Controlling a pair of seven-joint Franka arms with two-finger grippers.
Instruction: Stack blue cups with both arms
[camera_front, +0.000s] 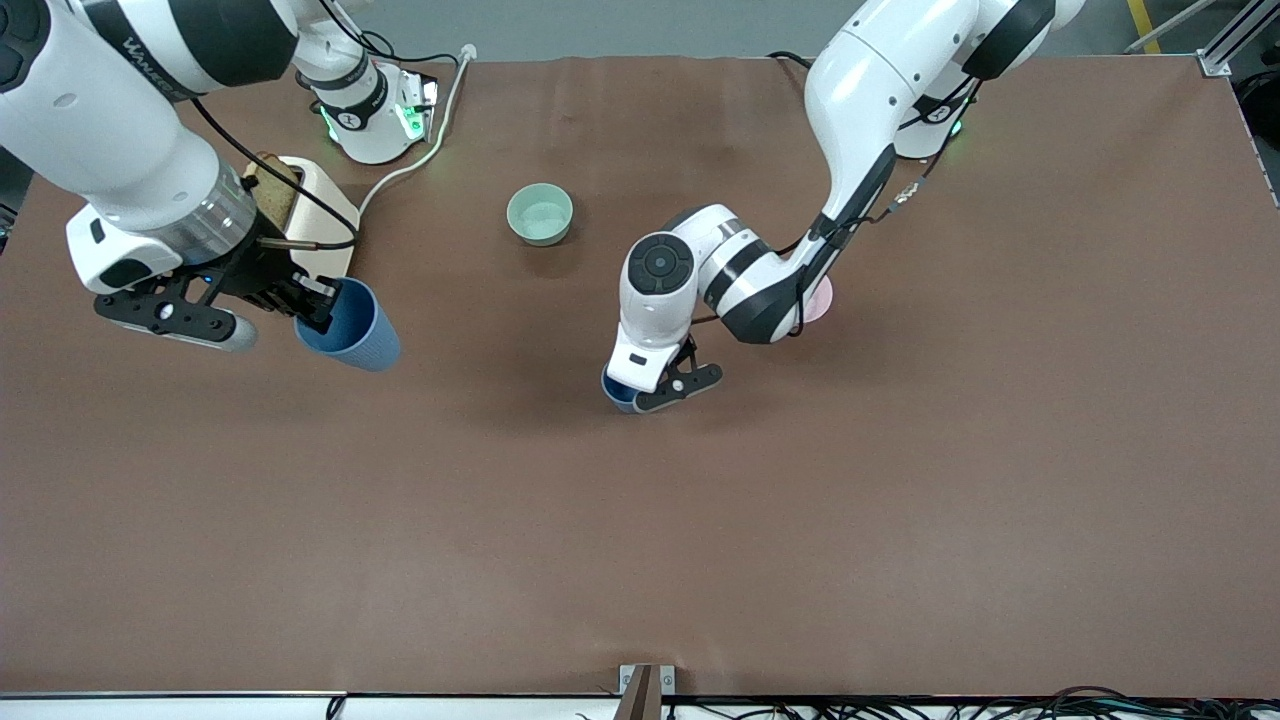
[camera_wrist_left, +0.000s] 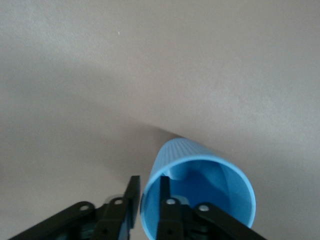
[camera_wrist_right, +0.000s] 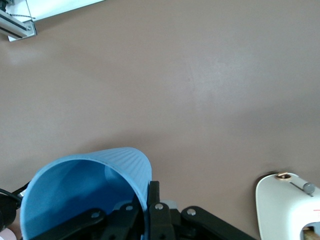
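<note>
A brown table (camera_front: 900, 500) filled the view, with 2 white robot arms reaching over it, the right one holding 1 of the 2 blue cups and the left one letting go of the other.

The right gripper (camera_front: 305, 300) hung above the table at the right arm's end. Its fingers were pinched on the rim wall of 1 blue cup (camera_front: 350, 325), 1 finger inside and 1 outside. That cup was tilted and lifted, its open mouth toward the gripper and its base pointing away. In the right wrist view the same cup (camera_wrist_right: 85, 192) showed its ribbed outer wall and hollow inside, clamped at the rim by the right gripper (camera_wrist_right: 150, 207). Just beside this gripper, toward the arm bases, sat a white toaster (camera_front: 310, 215) with a slice of bread in it.

The left gripper (camera_front: 665, 385) was low over the middle of the table, opening around the rim of the second blue cup (camera_front: 618, 392), which was mostly hidden beneath the wrist. The left wrist view showed this cup (camera_wrist_left: 200, 192) upright on the table, 1 finger inside the mouth and 1 outside, under the left gripper (camera_wrist_left: 150, 200).

A pale green bowl (camera_front: 540, 214) stood farther from the front camera than the left gripper. A pink bowl (camera_front: 818, 300) peeked out from under the left arm's forearm.
</note>
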